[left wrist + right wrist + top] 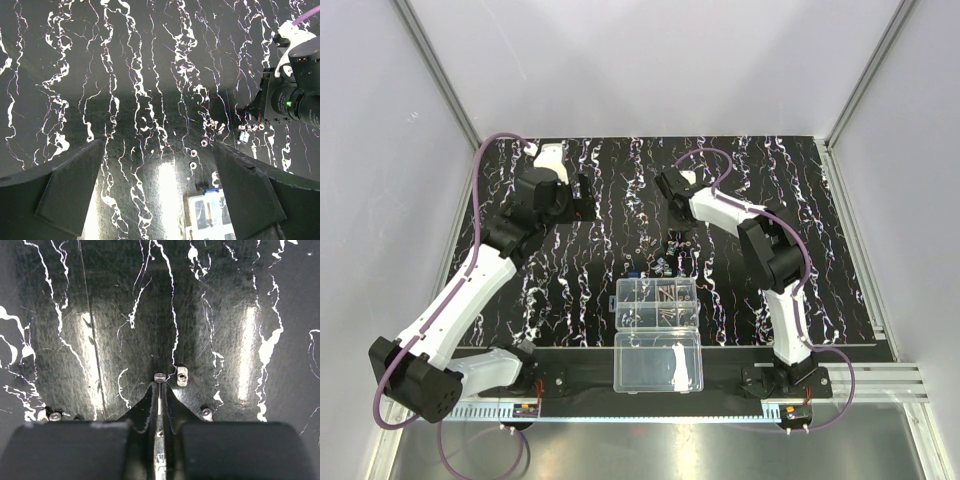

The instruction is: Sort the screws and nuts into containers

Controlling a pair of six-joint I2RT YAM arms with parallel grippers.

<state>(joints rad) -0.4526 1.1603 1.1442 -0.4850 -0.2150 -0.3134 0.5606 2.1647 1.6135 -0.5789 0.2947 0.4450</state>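
Your right claw (160,384), closed and empty, points at a tiny silvery nut (160,376) on the desk (100,315), second nut (182,376) just beside; left claw (160,200) gapes empty; compartments (620,301) hold brownish and grey screws (670,294).

Empty jaws point at a nut (159,377), second nut (182,376) just beside

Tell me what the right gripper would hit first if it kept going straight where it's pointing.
A small nut sitting right at the tips of the right gripper, with the black mat directly behind it. Whether the tips touch it is unclear.
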